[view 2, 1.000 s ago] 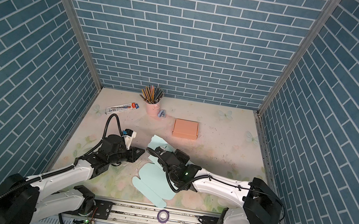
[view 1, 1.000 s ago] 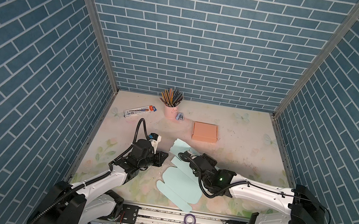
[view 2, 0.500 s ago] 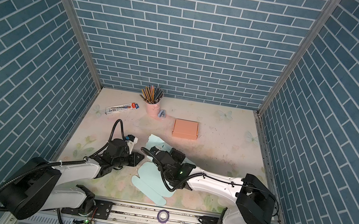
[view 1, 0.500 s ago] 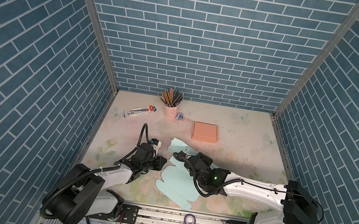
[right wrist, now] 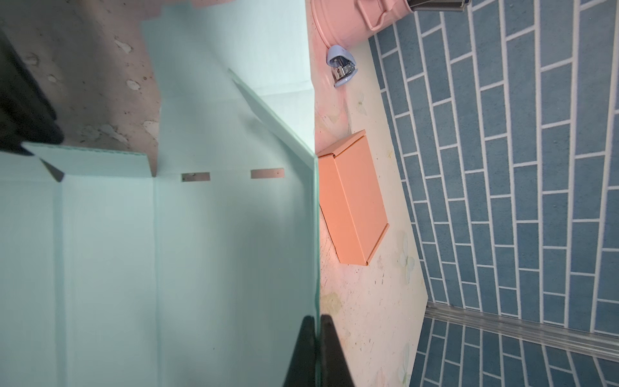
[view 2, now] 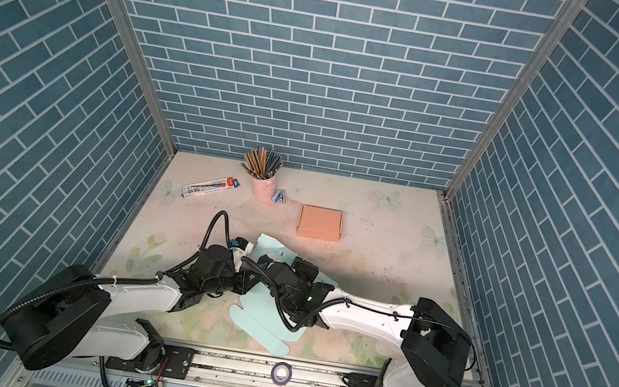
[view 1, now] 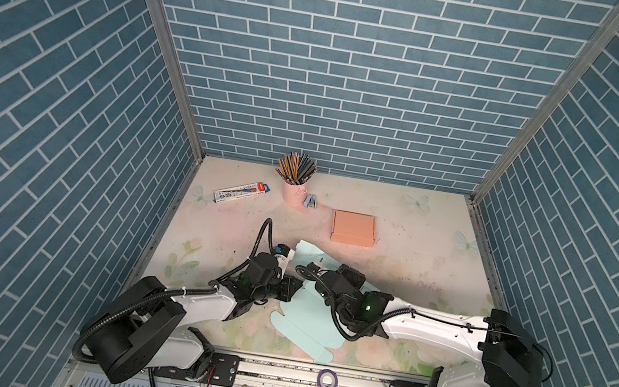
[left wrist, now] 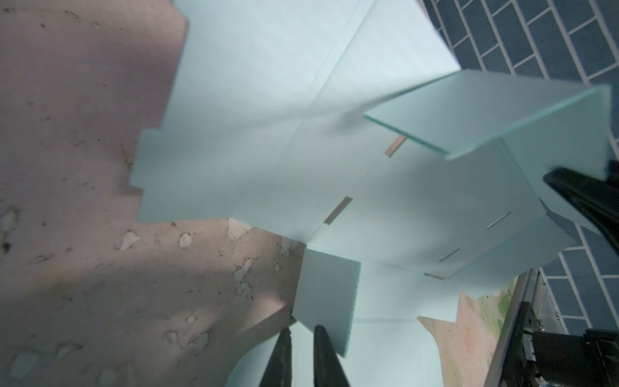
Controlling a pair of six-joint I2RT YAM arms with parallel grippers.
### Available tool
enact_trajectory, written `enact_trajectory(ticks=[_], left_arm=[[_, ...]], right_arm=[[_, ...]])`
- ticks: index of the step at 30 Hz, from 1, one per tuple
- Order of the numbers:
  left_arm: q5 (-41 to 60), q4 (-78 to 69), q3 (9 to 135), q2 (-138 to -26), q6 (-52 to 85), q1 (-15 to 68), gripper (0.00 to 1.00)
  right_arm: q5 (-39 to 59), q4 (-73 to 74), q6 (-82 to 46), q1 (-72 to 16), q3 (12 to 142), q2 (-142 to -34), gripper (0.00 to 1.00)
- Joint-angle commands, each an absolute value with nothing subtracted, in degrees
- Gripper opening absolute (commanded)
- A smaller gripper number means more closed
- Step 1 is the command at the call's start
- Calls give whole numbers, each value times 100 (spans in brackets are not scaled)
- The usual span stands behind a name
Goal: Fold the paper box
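Observation:
The paper box [view 1: 304, 320] is a pale mint card blank lying near the table's front edge in both top views [view 2: 263, 313], partly folded. My right gripper [right wrist: 318, 321] is shut on one long side wall and holds it upright. My left gripper [left wrist: 303, 330] is at the blank's left edge [view 1: 295, 285]. Its fingers stand a narrow gap apart with nothing between them, one fingertip [left wrist: 323, 338] against a small raised corner flap [left wrist: 328, 295]. The base panel with its slots [left wrist: 338, 209] lies flat on the table.
A closed orange box [view 1: 354, 229] sits behind the blank. A pink cup of pencils [view 1: 294, 192], a small blue stapler [view 1: 311, 202] and a pen carton [view 1: 241, 192] stand at the back. A purple tape roll [view 1: 327, 379] lies on the front rail.
My left gripper has moved right to the blank's left edge and its arm has dropped lower. My right gripper has shifted slightly left, still holding the wall.

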State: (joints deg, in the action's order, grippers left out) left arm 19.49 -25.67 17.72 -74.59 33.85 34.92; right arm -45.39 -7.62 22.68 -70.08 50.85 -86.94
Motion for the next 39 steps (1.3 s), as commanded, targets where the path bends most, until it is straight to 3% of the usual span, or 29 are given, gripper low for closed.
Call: enact_trajectory(ticks=[1, 8, 18, 28, 39], left_arm=[[1858, -2736, 1657, -7317, 3446, 3546, 15], [1903, -2411, 1632, -7000, 3234, 3275, 15], [2379, -2221, 1851, -6460, 3216, 2017, 16], [2702, -2509, 2777, -7728, 3002, 755, 16], [3183, -3336, 3042, -9009, 2921, 1036, 16]], right_arm=[[-4647, -540, 2542, -7053, 5143, -8763, 0], [-4700, 231, 3439, -7050, 4832, -8615, 0], [-4758, 1247, 4921, -7049, 4571, -8631, 0], [-4529, 1580, 5804, -7092, 4573, -8947, 0], [-4590, 2263, 6313, -7197, 4363, -9240, 0]])
